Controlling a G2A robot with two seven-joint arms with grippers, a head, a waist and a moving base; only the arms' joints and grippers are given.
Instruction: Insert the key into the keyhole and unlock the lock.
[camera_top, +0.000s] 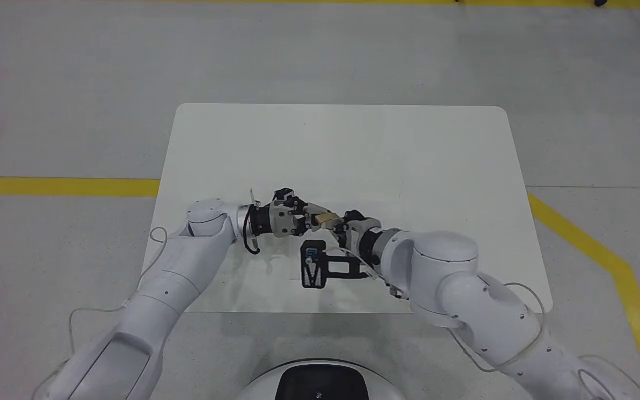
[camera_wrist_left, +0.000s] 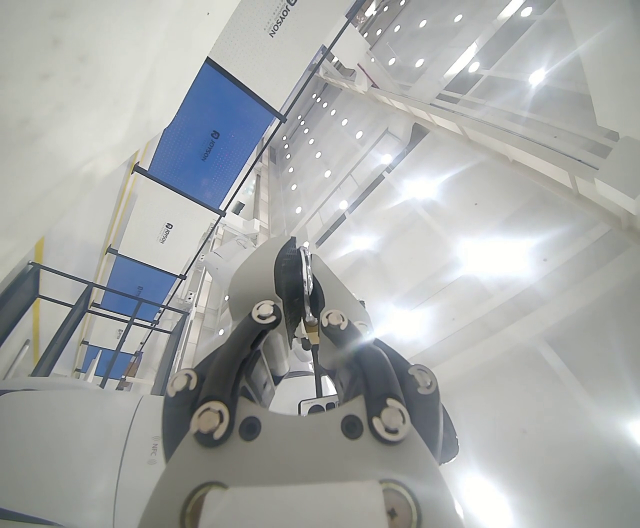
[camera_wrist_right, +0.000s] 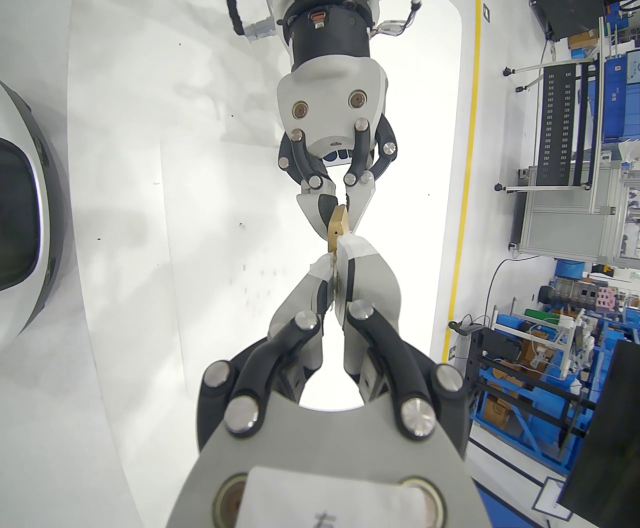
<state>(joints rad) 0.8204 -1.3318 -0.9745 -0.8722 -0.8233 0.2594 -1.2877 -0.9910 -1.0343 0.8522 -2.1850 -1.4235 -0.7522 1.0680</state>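
Right end effector (camera_wrist_right: 339, 257) clamped on thin flat silver key (camera_wrist_right: 333, 284), key tip at brass block lock (camera_wrist_right: 340, 217), left end effector (camera_wrist_right: 339, 226) pinching lock above smooth white worktop (camera_top: 420, 150), left wrist view showed dotted black pad (camera_wrist_left: 286, 280) pressed on metal, top view showed arms meeting mid-worktop

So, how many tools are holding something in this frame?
2. The left tool is shut on the brass lock over the table. The right tool, facing it, is shut on the key, right at the lock.
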